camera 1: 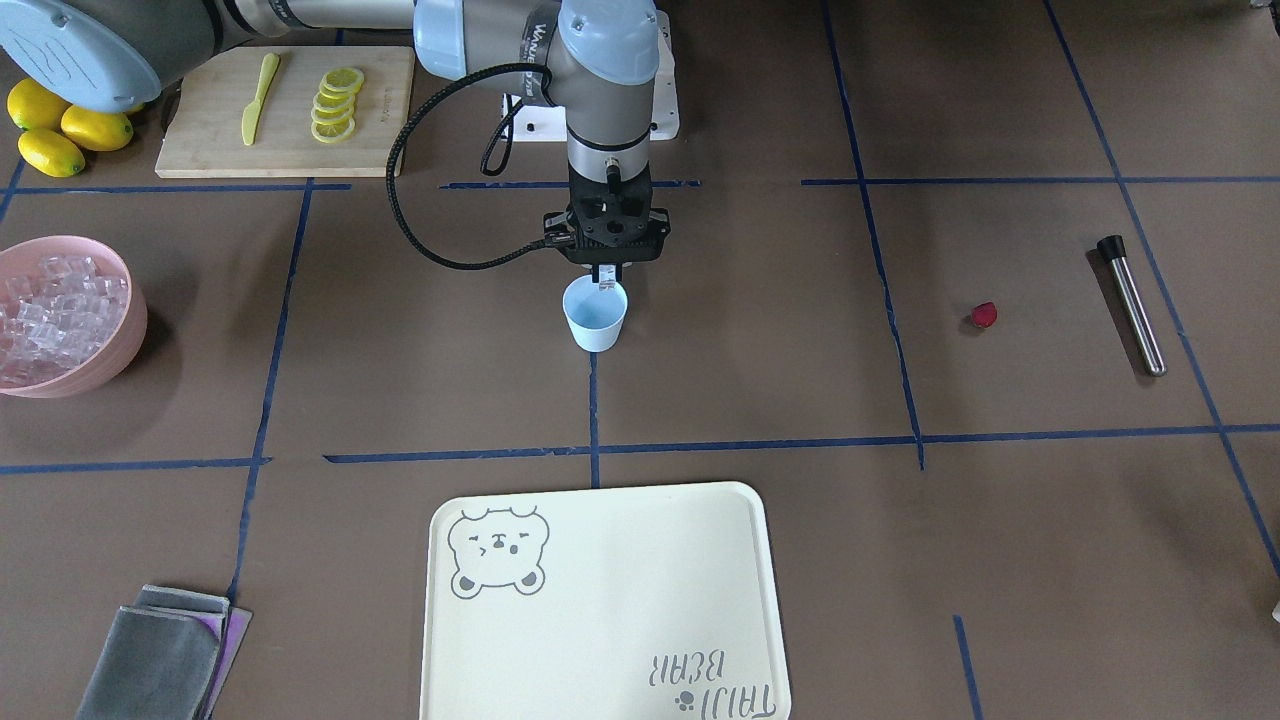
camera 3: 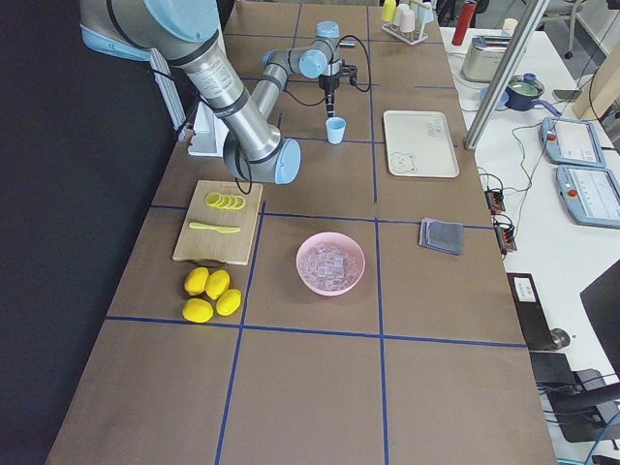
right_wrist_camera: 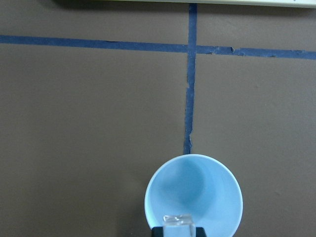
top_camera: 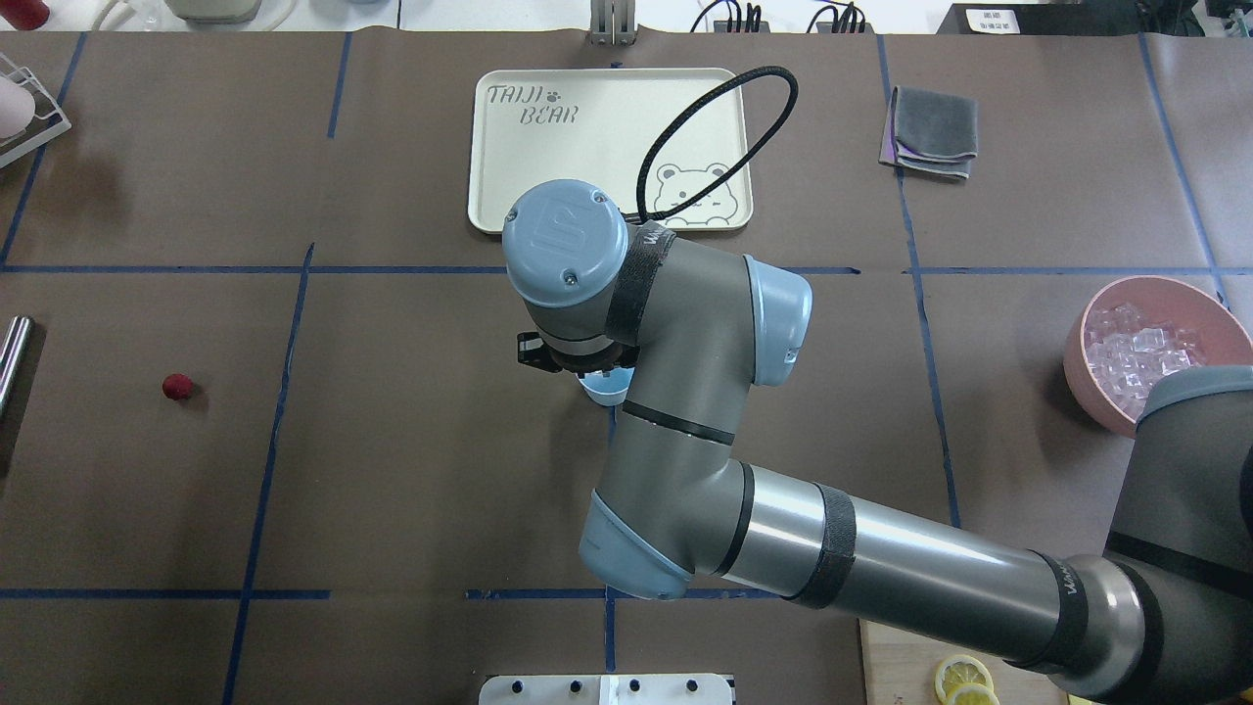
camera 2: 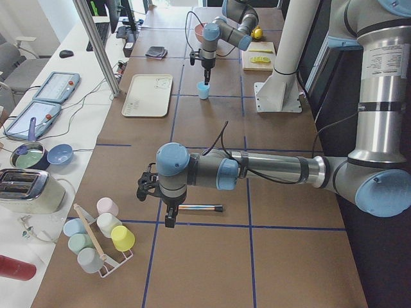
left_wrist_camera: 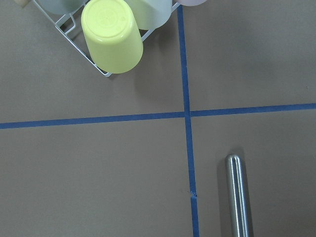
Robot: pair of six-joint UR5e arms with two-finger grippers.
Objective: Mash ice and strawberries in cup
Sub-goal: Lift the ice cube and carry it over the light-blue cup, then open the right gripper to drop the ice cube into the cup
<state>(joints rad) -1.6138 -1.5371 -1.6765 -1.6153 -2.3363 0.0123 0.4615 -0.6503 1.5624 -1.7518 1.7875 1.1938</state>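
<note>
Brown tabletop [camera 1: 400, 350]; right fingers [camera 1: 607, 272] tight on ice [right_wrist_camera: 177, 220] over cup [camera 1: 595, 320]; left fingers [camera 2: 168, 221] indeterminate.

The cream tray [top_camera: 607, 147] carries "TAIJI BEAR" printed in grey beside a small paw mark. White lettering on the right arm [camera 1: 541, 40] starts with "WA"; the rest cannot be read.
</note>
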